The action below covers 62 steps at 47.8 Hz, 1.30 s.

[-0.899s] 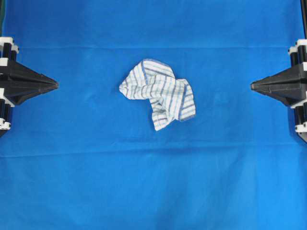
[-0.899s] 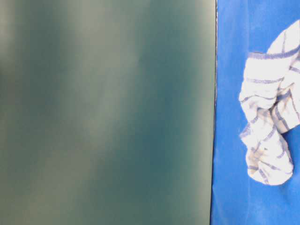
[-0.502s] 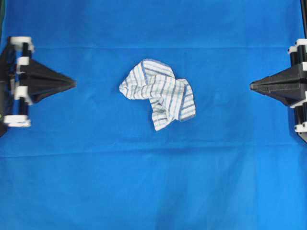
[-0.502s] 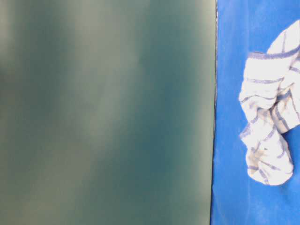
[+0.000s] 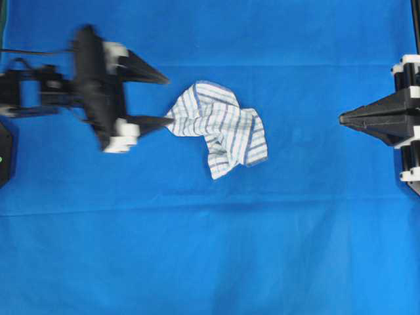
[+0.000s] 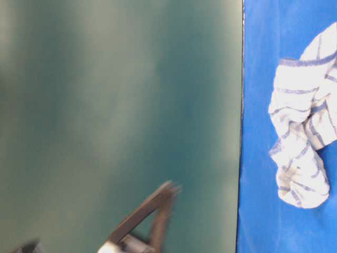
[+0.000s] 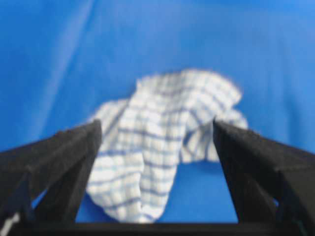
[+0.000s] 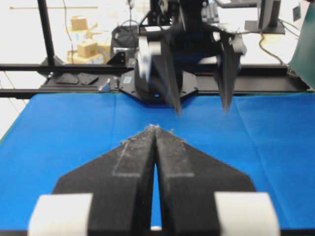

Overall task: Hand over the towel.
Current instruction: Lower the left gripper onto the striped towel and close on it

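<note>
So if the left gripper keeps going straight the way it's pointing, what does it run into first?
Most likely the towel. The left gripper points across the blue cloth with its jaws wide open, and the towel's near edge sits just ahead, by the lower fingertip. Its height above the cloth is unclear, so it might pass over.

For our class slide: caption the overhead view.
Open left hand nears crumpled towel; shut right hand waits.
</note>
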Available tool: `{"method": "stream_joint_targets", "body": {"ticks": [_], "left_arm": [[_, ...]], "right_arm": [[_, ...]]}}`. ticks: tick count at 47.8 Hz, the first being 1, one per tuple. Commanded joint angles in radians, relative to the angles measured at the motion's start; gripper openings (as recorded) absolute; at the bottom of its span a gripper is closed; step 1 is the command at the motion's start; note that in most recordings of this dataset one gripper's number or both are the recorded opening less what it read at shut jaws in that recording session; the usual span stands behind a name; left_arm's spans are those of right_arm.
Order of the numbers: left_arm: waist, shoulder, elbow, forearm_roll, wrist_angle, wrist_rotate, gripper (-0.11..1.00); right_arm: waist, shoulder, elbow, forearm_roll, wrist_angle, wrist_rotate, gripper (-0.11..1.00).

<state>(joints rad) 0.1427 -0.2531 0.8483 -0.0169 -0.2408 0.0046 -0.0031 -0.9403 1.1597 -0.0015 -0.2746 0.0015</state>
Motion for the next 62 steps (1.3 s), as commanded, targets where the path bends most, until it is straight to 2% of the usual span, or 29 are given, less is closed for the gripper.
{"method": "stream_joint_targets", "body": {"ticks": [1,8,19,27,39,42,44,51,55,57,62], "left_arm": [[0.003,0.081,-0.063,-0.002,0.021,-0.002,0.93],[0.003,0.232,-0.115,-0.002,0.034,-0.002,0.94],[0.003,0.405,-0.14,-0.003,0.009,-0.006,0.94],[0.009,0.459,-0.153,-0.003,-0.002,-0.003,0.94],[0.023,0.459,-0.161,-0.003,0.02,0.006,0.92],[0.023,0.459,-0.164,-0.003,0.038,0.008,0.83],[0.025,0.457,-0.166,-0.003,0.052,0.008,0.74],[0.031,0.436,-0.167,-0.003,0.06,0.009,0.31],[0.031,0.402,-0.166,-0.003,0.064,0.011,0.11],[0.031,0.377,-0.163,-0.002,0.066,0.012,0.05],[0.031,0.288,-0.156,-0.003,0.074,0.009,0.05]], "right_arm": [[-0.002,0.012,-0.021,-0.002,-0.005,0.002,0.0],[-0.003,0.02,-0.018,-0.002,-0.005,0.002,0.0],[-0.003,0.037,-0.017,-0.002,-0.005,0.0,0.0],[-0.005,0.043,-0.015,-0.002,-0.005,-0.002,0.0],[-0.005,0.043,-0.015,-0.002,-0.008,0.0,0.0],[-0.005,0.043,-0.015,-0.002,-0.008,0.0,0.0],[-0.005,0.043,-0.015,-0.002,-0.008,-0.002,0.0],[-0.005,0.044,-0.015,-0.002,-0.008,0.0,0.0],[-0.005,0.051,-0.015,-0.002,-0.008,0.0,0.0],[-0.005,0.055,-0.015,-0.002,-0.008,0.0,0.0],[-0.005,0.066,-0.014,-0.002,-0.009,0.0,0.0]]}}
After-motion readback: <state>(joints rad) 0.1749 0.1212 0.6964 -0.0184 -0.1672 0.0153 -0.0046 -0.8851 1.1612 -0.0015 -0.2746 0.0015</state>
